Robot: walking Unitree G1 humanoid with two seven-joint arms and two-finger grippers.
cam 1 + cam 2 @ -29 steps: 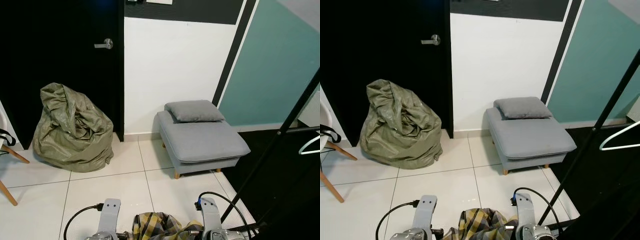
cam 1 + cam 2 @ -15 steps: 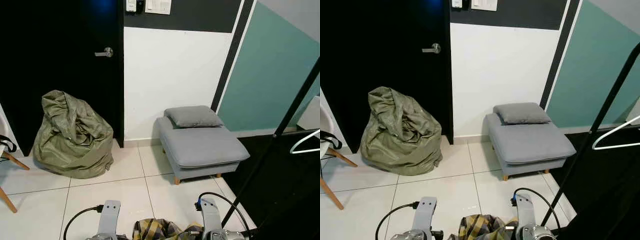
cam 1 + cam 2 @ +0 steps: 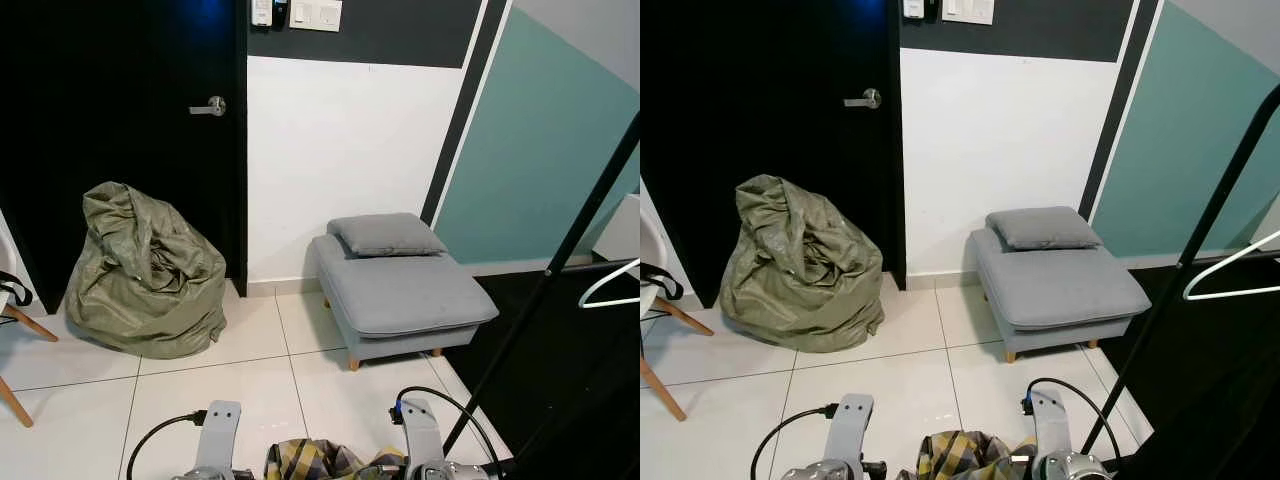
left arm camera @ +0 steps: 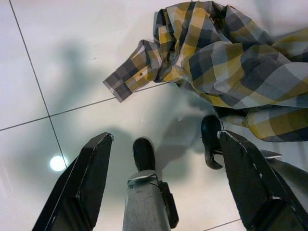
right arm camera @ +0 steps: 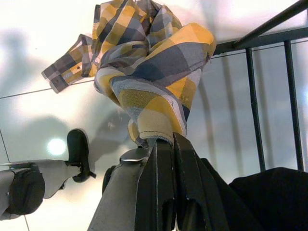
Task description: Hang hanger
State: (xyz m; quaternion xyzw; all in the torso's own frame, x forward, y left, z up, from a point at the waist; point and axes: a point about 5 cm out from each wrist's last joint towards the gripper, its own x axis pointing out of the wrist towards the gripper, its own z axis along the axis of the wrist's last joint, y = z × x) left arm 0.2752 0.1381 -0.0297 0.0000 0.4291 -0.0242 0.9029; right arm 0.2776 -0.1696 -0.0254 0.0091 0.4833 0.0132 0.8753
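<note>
Right gripper point(image 5: 163, 144): fingers pressed together on a bunched fold of the plaid shirt point(image 5: 154, 72), which hangs from the pinch above the tiled floor point(image 3: 250, 370); held this way, presumably, so the garment travels with the robot toward the rack. Left gripper point(image 4: 163, 159): fingers spread wide, holding nothing, poised over the floor beside the shirt's dangling cuff, probably kept free to help with the hanging. Shirt also visible low between the two forearms in the head views point(image 3: 965, 455). Clothes rack point(image 3: 570, 250): black slanted pole and crossbar at the right edge of the floor, its base bars just beside the carried shirt in the right wrist view. White hanger point(image 3: 1230, 275): suspended at the rack's crossbar, well apart from both grippers; whether the shirt itself sits on a hanger cannot be told. Surroundings: grey footstool point(image 3: 405, 295) with cushion point(image 3: 385, 233) against the white wall; olive bag point(image 3: 145, 270) slumped at the black door point(image 3: 120, 130); chair leg point(image 3: 15, 400) at the floor's left edge.
</note>
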